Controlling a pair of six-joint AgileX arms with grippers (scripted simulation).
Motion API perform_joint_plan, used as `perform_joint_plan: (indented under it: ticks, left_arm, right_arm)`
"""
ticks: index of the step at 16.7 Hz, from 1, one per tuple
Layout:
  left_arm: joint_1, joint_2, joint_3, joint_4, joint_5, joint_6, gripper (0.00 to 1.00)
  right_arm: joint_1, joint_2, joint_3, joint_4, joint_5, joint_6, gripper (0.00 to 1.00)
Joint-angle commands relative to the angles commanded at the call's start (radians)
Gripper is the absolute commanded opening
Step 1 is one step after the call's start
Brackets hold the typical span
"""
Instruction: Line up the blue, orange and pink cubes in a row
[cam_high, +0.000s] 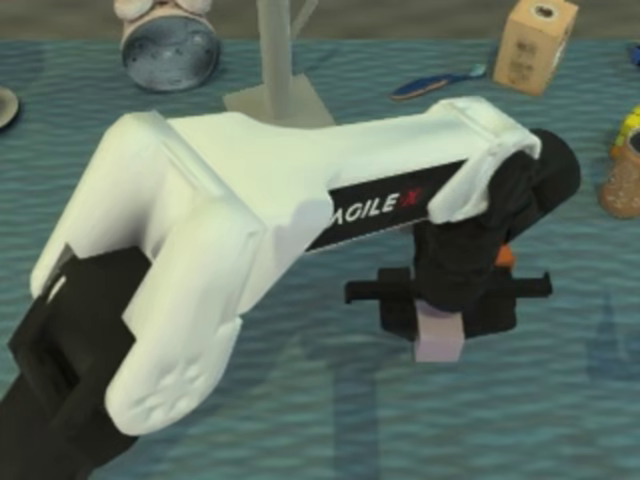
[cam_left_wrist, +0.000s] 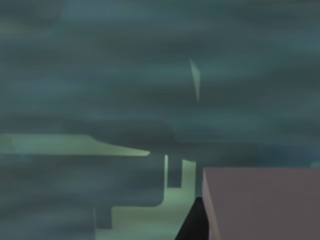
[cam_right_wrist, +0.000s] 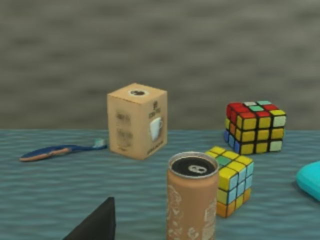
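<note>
My left arm reaches across the middle of the table in the top view. Its gripper hangs over the small pale pink cube and is shut on it. In the left wrist view the pink cube fills the near corner, with a black finger flat against its side. Only a sliver of the orange cube shows, at the far right side of the gripper's body. The blue cube is hidden. My right gripper shows only as a black tip in its own wrist view, parked off the top view.
A tan carton and a blue toothbrush lie at the back right. A brown can and two colour-puzzle cubes stand at the right edge. At the back are a grey bowl-like vessel and a stand base.
</note>
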Motion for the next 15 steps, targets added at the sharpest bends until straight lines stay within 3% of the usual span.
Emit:
perform_joint_plan:
  ticks: [6, 15]
  left_arm:
    - [0.000, 0.000, 0.000, 0.000, 0.000, 0.000, 0.98]
    - [0.000, 0.000, 0.000, 0.000, 0.000, 0.000, 1.00]
  right_arm:
    - [0.000, 0.000, 0.000, 0.000, 0.000, 0.000, 1.00]
    - [0.000, 0.000, 0.000, 0.000, 0.000, 0.000, 1.00]
